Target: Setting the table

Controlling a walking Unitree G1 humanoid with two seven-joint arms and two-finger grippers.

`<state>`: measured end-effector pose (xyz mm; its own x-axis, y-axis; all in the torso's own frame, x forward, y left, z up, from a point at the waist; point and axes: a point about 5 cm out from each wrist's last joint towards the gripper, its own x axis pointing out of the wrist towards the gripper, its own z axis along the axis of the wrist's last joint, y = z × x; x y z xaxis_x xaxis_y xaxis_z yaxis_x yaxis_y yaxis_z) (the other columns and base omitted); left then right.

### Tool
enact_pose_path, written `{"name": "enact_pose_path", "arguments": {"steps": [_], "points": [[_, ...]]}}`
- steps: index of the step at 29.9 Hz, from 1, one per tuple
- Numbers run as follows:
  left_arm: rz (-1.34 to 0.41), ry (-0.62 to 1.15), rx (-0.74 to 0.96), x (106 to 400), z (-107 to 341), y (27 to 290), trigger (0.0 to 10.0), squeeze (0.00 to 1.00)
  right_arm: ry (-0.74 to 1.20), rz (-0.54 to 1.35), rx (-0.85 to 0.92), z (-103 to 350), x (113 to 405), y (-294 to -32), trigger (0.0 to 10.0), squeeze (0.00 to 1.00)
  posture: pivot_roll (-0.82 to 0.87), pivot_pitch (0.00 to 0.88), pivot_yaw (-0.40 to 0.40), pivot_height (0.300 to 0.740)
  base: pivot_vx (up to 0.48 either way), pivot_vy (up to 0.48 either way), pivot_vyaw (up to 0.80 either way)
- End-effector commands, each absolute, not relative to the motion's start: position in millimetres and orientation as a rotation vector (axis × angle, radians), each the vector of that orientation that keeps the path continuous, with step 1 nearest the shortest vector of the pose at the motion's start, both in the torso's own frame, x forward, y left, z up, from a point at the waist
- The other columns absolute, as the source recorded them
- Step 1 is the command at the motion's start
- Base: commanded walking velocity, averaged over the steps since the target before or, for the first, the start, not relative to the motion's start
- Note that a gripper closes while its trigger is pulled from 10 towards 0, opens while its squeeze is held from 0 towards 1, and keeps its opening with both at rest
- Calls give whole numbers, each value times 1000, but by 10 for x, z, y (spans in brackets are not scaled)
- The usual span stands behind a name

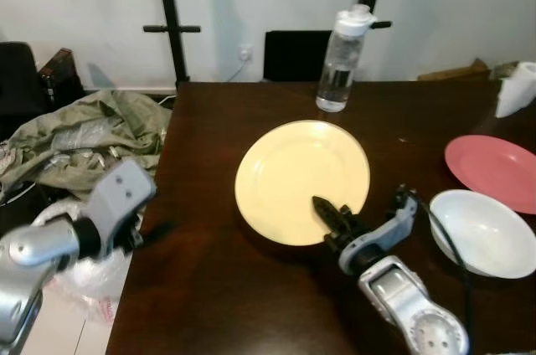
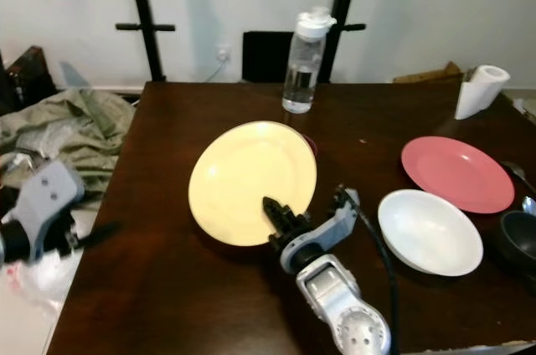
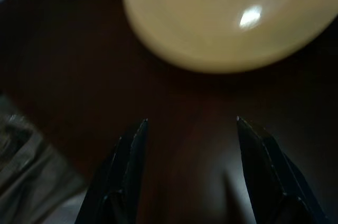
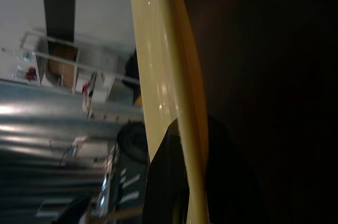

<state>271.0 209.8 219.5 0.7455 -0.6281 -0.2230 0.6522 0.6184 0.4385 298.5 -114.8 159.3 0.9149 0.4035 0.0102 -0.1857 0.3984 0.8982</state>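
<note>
The yellow plate (image 1: 297,175) is held at its near rim by the right gripper (image 1: 328,213), fingers pinched onto the rim (one above, one below, as seen edge-on in the right wrist view (image 4: 182,129)). The plate sits over the middle of the dark wooden table (image 1: 209,288); whether it is lifted or flat on the wood cannot be told from the head views.

The left gripper (image 3: 190,129) is spread wide, nothing between its fingers (image 3: 132,150). It is held at the table's left edge, pointed toward the plate, which lies well ahead of the fingertips. The left arm (image 1: 92,221) is seen beside the table, over the floor.

Other items on the table:
- A clear water bottle (image 1: 342,60) with a white cap stands upright behind the plate, near the far edge.
- A red plate (image 2: 456,172) lies flat to the right.
- A white bowl (image 2: 429,231) is placed just in front of the red plate, right of the right arm.
- A dark bowl (image 2: 517,238) is partly cut off at the right edge (a spoon-like item just beside it, too small to confirm).
- A paper towel roll (image 2: 480,90) stands at the far right corner.

Crumpled olive-green fabric (image 1: 84,137) is piled left of the table.
</note>
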Motion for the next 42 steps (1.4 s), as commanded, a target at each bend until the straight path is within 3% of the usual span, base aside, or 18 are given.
{"name": "enact_pose_path", "arguments": {"steps": [1, 3, 4, 5, 6, 7, 8, 16, 17, 18, 19, 21, 24, 25, 26, 31, 38, 42], "points": [[-763, 33, 507, 2678, 2225, 2037, 10000, 0, 255, 378, 1108, 1570, 2985, -1131, 10000, 0, 61, 178, 39, 740, 0, 0, 0], [-765, 18, 491, 2674, 2237, 1989, 10000, 0, 283, 381, 1104, 1534, 2974, -1098, 10000, 0, 59, 184, 36, 740, 0, 0, 0], [-770, 15, 486, 2670, 2230, 1961, 10000, 0, 301, 387, 1092, 1505, 2956, -1077, 10000, 118, 60, 185, 34, 740, 0, 0, 0], [-775, 14, 482, 2666, 2220, 1938, 10000, 0, 310, 394, 1087, 1486, 2941, -1059, 10000, 380, 59, 186, 32, 740, 0, 0, 0], [-775, 14, 482, 2666, 2220, 1938, 10000, 0, 310, 394, 1087, 1486, 2941, -1059, 10000, 380, 59, 186, 32, 740, 0, 0, 0], [-785, 14, 477, 2655, 2212, 1922, 10000, 0, 318, 404, 1082, 1472, 2932, -1041, 10000, 816, 57, 186, 32, 740, 0, 0, 0], [-791, 15, 473, 2649, 2207, 1910, 10000, 0, 323, 408, 1072, 1461, 2928, -1028, 10000, 1000, 57, 186, 31, 740, 0, 0, 0], [-805, 4, 445, 2645, 2197, 1831, 10000, 0, 304, 401, 1071, 1476, 2961, -1050, 10000, 1000, 54, 175, 34, 740, 0, 0, 0], [-809, 0, 435, 2648, 2196, 1798, 10000, 0, 292, 382, 1011, 1498, 2975, -1096, 10000, 929, 46, 164, 35, 740, 0, 0, 0], [-809, 0, 435, 2648, 2196, 1798, 10000, 0, 292, 382, 1011, 1498, 2975, -1096, 10000, 929, 46, 164, 35, 740, 0, 0, 0], [-811, -2, 431, 2651, 2197, 1782, 10000, 0, 291, 365, 945, 1512, 2969, -1140, 10000, 0, 41, 160, 34, 740, 0, 0, 0], [-814, -8, 423, 2659, 2200, 1759, 10000, 0, 288, 342, 838, 1539, 2935, -1227, 10000, 0, 36, 157, 32, 740, 0, 0, 0], [-814, -8, 423, 2659, 2200, 1759, 10000, 0, 288, 342, 838, 1539, 2935, -1227, 10000, 0, 36, 157, 32, 740, 0, 0, 0], [-819, -13, 416, 2666, 2195, 1730, 10000, 0, 313, 316, 633, 1511, 2828, -1360, 10000, 0, 20, 153, 29, 740, 0, 0, 0], [-819, -13, 416, 2666, 2195, 1730, 10000, 0, 313, 316, 633, 1511, 2828, -1360, 10000, 0, 20, 153, 29, 740, 0, 0, 0], [-826, -22, 398, 2687, 2182, 1673, 10000, 0, 336, 300, 301, 1491, 2684, -1507, 10000, 0, 0, 147, 26, 740, 0, 0, 0], [-826, -31, 387, 2709, 2177, 1626, 10000, 0, 259, 249, 172, 1628, 2667, -1657, 10000, 0, -9, 141, 26, 740, 0, 0, 0], [-819, -38, 373, 2727, 2170, 1588, 10000, 0, 17, 316, 242, 2015, 2642, -1672, 10000, 0, -9, 141, 26, 740, 0, 0, 0]]}}
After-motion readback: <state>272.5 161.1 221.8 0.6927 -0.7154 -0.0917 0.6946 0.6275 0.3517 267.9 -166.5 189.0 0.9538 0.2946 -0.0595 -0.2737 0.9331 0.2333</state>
